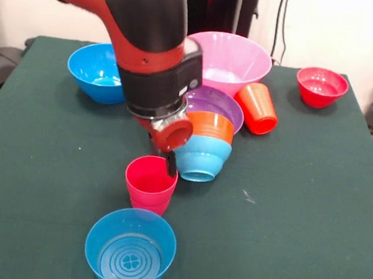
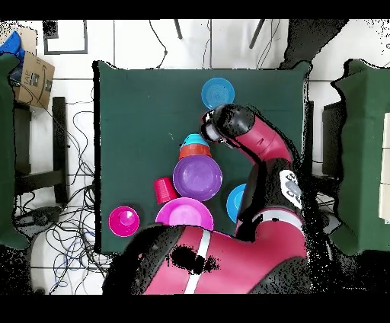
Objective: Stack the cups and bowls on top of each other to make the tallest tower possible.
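The pinkish-red cup (image 1: 150,183) stands upright on the green table, mouth up. My gripper (image 1: 170,165) hangs at its far right rim, mostly hidden by the wrist. Just behind it, the orange bowl (image 1: 210,125) sits nested in the light-blue bowl (image 1: 201,158). This pair is tipped on its side against the purple bowl (image 1: 219,105). The orange-red cup (image 1: 258,107) lies on its side beside the large pink bowl (image 1: 231,60). In the overhead view my wrist (image 2: 227,122) covers the pinkish-red cup.
The small blue bowl (image 1: 130,250) stands upright near the front edge. The deep blue bowl (image 1: 97,71) is at the back left. The small red bowl (image 1: 321,86) is at the back right. Cables and a cardboard box (image 2: 32,76) lie on the floor around the table.
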### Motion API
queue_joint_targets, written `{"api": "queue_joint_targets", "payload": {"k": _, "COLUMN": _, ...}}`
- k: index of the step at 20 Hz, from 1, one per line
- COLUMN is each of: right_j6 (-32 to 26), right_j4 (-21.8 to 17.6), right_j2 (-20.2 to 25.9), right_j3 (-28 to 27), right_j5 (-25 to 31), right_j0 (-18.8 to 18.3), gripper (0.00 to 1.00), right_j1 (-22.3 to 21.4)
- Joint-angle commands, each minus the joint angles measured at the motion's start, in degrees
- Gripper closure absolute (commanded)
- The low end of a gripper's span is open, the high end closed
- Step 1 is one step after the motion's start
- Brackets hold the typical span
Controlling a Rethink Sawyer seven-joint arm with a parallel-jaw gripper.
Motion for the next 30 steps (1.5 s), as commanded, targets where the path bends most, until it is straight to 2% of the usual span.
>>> {"api": "queue_joint_targets", "payload": {"k": 1, "right_j6": 9.72, "right_j4": 0.06, "right_j2": 2.19, "right_j3": -5.35, "right_j5": -6.29, "right_j0": 1.61, "gripper": 0.0, "right_j1": 7.63}}
{"api": "queue_joint_targets", "payload": {"k": 5, "right_j6": 11.14, "right_j4": 0.02, "right_j2": -1.09, "right_j3": -10.22, "right_j5": -5.05, "right_j0": 2.92, "gripper": 0.0, "right_j1": 10.16}}
{"api": "queue_joint_targets", "payload": {"k": 8, "right_j6": 10.58, "right_j4": -0.02, "right_j2": -2.06, "right_j3": -11.9, "right_j5": -2.49, "right_j0": 2.73, "gripper": 0.0, "right_j1": 10.19}}
{"api": "queue_joint_targets", "payload": {"k": 23, "right_j6": 9.52, "right_j4": 0.76, "right_j2": -1.73, "right_j3": -10.23, "right_j5": 1.61, "right_j0": 2.27, "gripper": 0.0, "right_j1": 7.64}}
{"api": "queue_joint_targets", "payload": {"k": 30, "right_j6": 9.56, "right_j4": 0.05, "right_j2": -3.28, "right_j3": -9.83, "right_j5": 7.74, "right_j0": 2.51, "gripper": 0.0, "right_j1": 4.42}}
